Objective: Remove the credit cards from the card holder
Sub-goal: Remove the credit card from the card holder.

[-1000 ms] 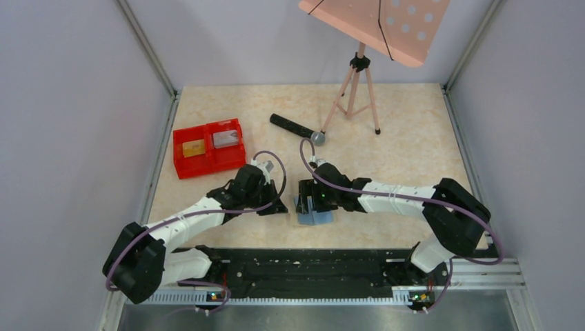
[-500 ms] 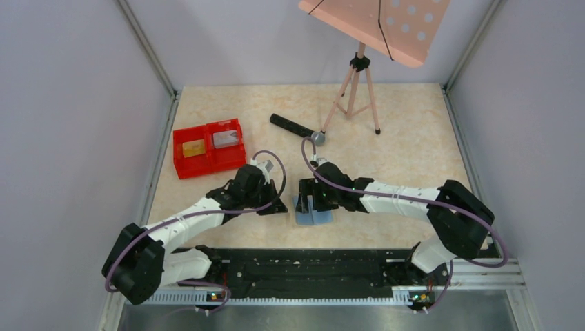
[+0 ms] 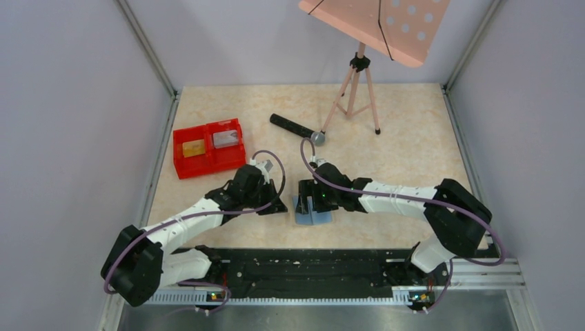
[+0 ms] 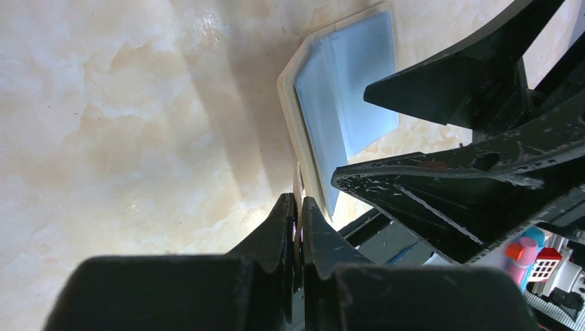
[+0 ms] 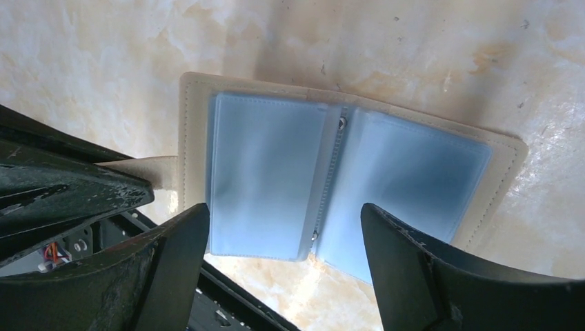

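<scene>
Where it lies: the card holder (image 3: 316, 215) lies open and face up on the worktop (image 3: 414, 158), close to the near edge and about midway along it.
Direction from the end effectors: it sits directly under the right end effector (image 5: 284, 217). It is just to the right of the left end effector (image 4: 298, 207).
Long axis: the two open panels spread roughly along the near edge. The centre fold (image 5: 336, 179) runs from that edge toward the far one.
Nearer arm: both are at the holder, the right one above its middle and the left one at its left edge.
Right end effector: we see it spread wide, one finger over each panel, with nothing between them.
Left end effector: its tips are pressed together. A thin cream strip of the holder's border runs in between them, so we judge that it pinches that edge to pin the holder down.
Look of the holder: it has pale blue, slightly glossy sleeves inside a cream border, with a stitched spine. We make out no card in either facing pocket.
Cards: a gold credit card (image 3: 194, 148) and a grey credit card (image 3: 225, 138) lie in separate compartments of the red tray (image 3: 181, 162), toward the left edge of the worktop and well apart from the holder.
Our reading: the task looks close to done. Any further move would be a straight drop of the right arm onto the panels.
</scene>
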Robot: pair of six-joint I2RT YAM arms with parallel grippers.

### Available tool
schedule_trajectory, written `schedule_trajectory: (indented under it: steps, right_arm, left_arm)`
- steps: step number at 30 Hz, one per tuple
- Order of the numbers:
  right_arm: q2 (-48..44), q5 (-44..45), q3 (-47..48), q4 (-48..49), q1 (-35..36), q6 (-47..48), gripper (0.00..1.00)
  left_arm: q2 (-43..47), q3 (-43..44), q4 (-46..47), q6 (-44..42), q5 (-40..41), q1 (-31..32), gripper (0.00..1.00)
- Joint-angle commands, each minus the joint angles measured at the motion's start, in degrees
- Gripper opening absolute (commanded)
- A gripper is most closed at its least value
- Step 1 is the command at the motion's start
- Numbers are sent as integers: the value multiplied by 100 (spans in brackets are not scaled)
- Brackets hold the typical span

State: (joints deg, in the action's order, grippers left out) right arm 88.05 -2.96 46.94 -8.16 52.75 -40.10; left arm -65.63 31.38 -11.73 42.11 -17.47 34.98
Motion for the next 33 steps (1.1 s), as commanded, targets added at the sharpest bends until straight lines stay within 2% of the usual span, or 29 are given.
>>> schedule_trajectory:
  steps: [1,14,19,26,33]
  right_arm:
    - [151,-83,230,186,61,-25,81]
    - [489,-233,421,255,195,-27,81]
    - [520,-114,413,171,197,-28,81]
    - [345,152,403,-36,192,42,75]
    - [170,480,365,-294,198,67,75]
  left_arm:
    - [157,-48,114,24,18,19,0]
    - [74,-69,207,9,-15,24,0]
    - [107,-62,172,3,10,18,0]
    - [128,-64,105,-21,47,25,0]
    - [147,-20,6,-75,110,23,0]
